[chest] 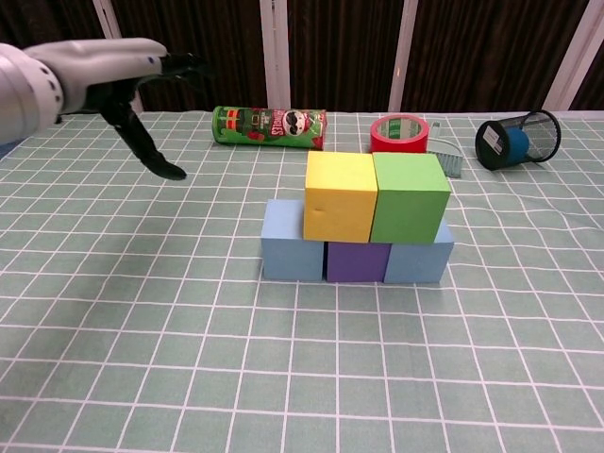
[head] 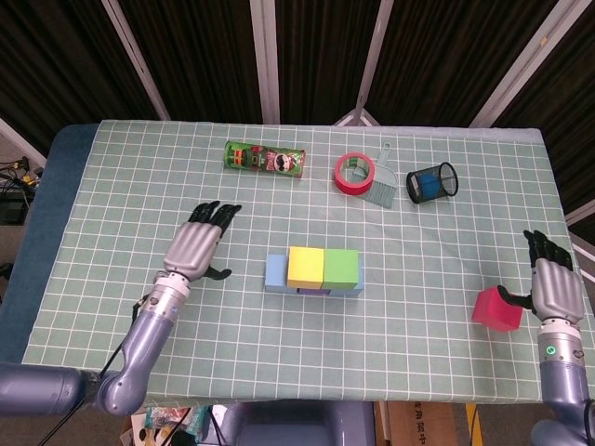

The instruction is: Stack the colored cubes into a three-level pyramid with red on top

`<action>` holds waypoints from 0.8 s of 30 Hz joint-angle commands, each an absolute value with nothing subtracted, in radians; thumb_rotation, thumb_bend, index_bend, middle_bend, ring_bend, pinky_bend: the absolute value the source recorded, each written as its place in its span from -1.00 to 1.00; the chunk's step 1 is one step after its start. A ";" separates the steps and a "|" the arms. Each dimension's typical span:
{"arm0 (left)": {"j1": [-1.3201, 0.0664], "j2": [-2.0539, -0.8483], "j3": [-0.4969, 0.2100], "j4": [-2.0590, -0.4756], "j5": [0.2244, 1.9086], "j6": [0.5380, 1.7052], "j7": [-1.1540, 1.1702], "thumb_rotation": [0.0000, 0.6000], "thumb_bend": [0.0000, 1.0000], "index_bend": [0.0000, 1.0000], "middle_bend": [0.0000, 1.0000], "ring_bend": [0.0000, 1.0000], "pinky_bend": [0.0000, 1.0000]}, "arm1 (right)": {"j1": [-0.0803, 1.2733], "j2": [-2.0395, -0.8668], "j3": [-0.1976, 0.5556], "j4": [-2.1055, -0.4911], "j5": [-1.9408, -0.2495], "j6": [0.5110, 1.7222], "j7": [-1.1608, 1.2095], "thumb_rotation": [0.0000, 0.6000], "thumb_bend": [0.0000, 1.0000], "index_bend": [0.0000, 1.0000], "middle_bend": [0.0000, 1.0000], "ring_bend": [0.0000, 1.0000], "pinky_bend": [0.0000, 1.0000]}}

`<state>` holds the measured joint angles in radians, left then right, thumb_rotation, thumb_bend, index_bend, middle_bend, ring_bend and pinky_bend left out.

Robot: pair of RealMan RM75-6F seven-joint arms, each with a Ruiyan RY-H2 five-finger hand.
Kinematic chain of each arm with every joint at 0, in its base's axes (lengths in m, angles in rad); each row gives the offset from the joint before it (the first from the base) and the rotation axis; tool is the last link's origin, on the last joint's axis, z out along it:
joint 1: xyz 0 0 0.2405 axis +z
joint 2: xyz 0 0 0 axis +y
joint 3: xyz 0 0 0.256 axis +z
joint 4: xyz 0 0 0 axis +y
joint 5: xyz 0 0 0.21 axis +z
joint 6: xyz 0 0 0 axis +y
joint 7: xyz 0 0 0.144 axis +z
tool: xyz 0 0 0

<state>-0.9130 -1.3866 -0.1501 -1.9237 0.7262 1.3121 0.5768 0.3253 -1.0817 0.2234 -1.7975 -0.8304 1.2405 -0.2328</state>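
Cubes formed a two-level stack near the middle of the table [head: 112, 214]: a light blue cube [chest: 283, 253], a purple cube [chest: 357, 260] and a second light blue cube [chest: 419, 260] sat side by side on the checked cloth, and a yellow cube [chest: 340, 195] and a green cube [chest: 409, 196] rested on them, touching each other. The top of the stack carried nothing.

The red cube [head: 496, 309] lay on the cloth well to the right of the stack, near the table's right edge. The right hand [head: 552, 288] stood just beside the red cube on its far side from the stack, fingers extended upward and close together; its thumb reached toward the cube (contact could not be confirmed).

The left hand [head: 194, 247] was to the left of the stack, well apart from it, holding nothing, with fingers extended and slightly apart and the thumb hanging down.

Behind the stack lay a green chip can [head: 265, 159] on its side. To the right of the can were a red tape roll [head: 354, 174], a small brush [head: 381, 189] touching it, and a mesh cup [head: 432, 181] lying on its side.
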 commanded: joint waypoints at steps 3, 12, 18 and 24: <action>-0.747 -1.292 -0.043 -1.985 0.939 1.490 0.497 1.00 -0.74 -1.00 -0.88 -1.00 -1.00 | 0.313 -1.083 0.201 -1.794 -0.885 1.275 -0.257 1.00 -0.46 -1.00 -0.96 -1.00 -1.00; -0.605 -1.250 0.028 -1.972 1.077 1.551 0.405 1.00 -0.74 -1.00 -0.92 -1.00 -1.00 | 0.293 -1.069 0.161 -1.771 -0.955 1.280 -0.271 1.00 -0.46 -1.00 -0.96 -1.00 -1.00; -0.551 -1.231 0.049 -1.961 1.158 1.559 0.386 1.00 -0.75 -1.00 -0.96 -1.00 -1.00 | 0.282 -1.057 0.146 -1.800 -0.994 1.289 -0.276 1.00 -0.46 -1.00 -0.96 -1.00 -1.00; -0.525 -1.218 0.024 -1.985 1.193 1.561 0.388 1.00 -0.75 -1.00 -0.96 -1.00 -1.00 | 0.274 -1.069 0.126 -1.806 -1.006 1.290 -0.302 1.00 -0.46 -1.00 -0.96 -1.00 -1.00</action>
<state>-0.5286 -1.2208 0.0273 -1.9813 1.1915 1.5629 0.3871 0.2754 -1.0663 0.1295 -1.8072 -1.0036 1.2887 -0.2977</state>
